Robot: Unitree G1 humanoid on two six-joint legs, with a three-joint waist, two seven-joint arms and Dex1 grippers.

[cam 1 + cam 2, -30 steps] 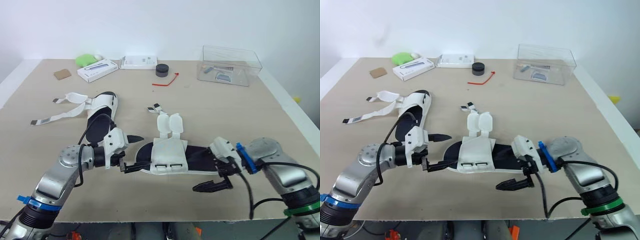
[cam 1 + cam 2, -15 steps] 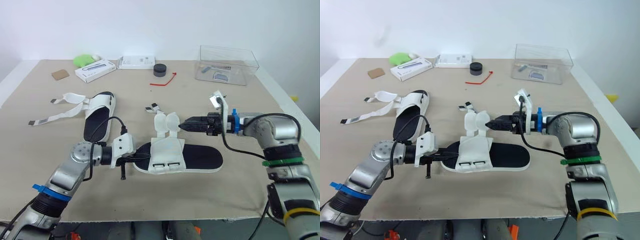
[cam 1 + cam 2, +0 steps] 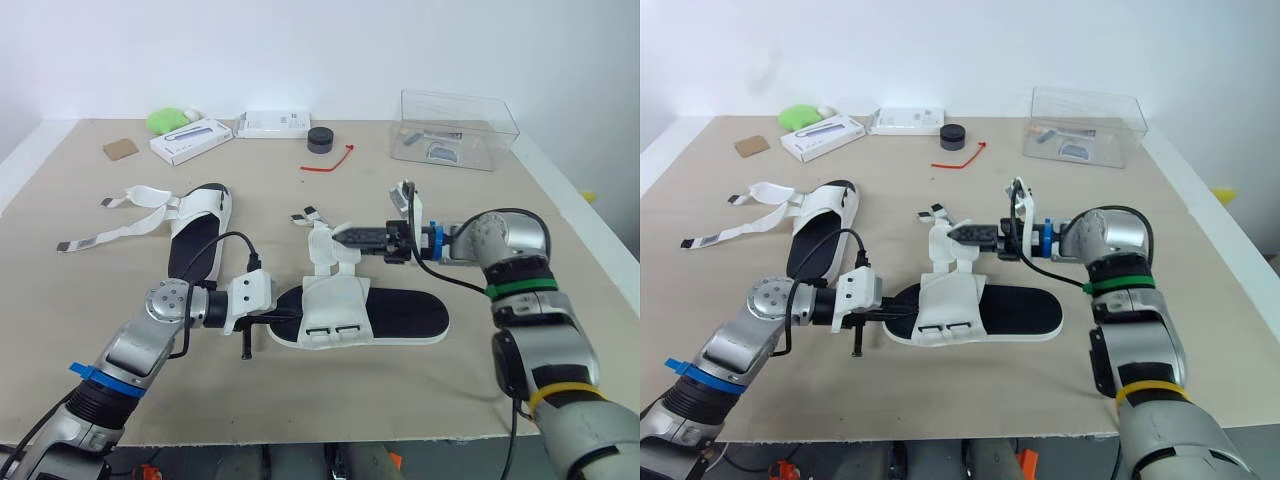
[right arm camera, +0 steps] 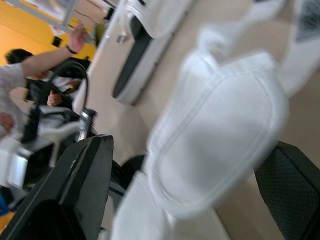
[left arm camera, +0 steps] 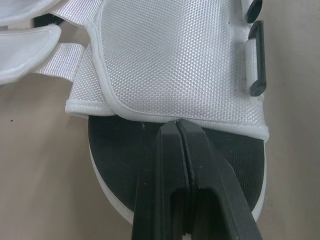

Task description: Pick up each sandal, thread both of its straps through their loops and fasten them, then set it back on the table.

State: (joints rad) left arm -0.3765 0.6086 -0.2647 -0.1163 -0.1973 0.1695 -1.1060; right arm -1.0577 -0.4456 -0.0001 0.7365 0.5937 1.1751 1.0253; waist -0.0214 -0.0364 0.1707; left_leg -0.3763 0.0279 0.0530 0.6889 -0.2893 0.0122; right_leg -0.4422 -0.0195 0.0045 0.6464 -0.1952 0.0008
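A: Where are the sandals?
B: Both sit flat on the table. The near sandal lies crosswise at mid-table. The far sandal is behind it on the robot's left, and its long straps lie loose across the tabletop.
A: Left side?
B: The left gripper is clenched, its fingers pressed together with nothing between them. The tips rest on the near sandal's black sole, right at the hem of the white upper.
A: Right side?
B: The right gripper is released and its fingers are spread wide. It points at the two strap flaps folded back behind the upper. One flap sits between the fingers, but it's unclear whether they touch it.
A: Clutter?
B: Along the far edge there's a clear box, a white box, a black puck and a red tie, all well apart from both sandals.
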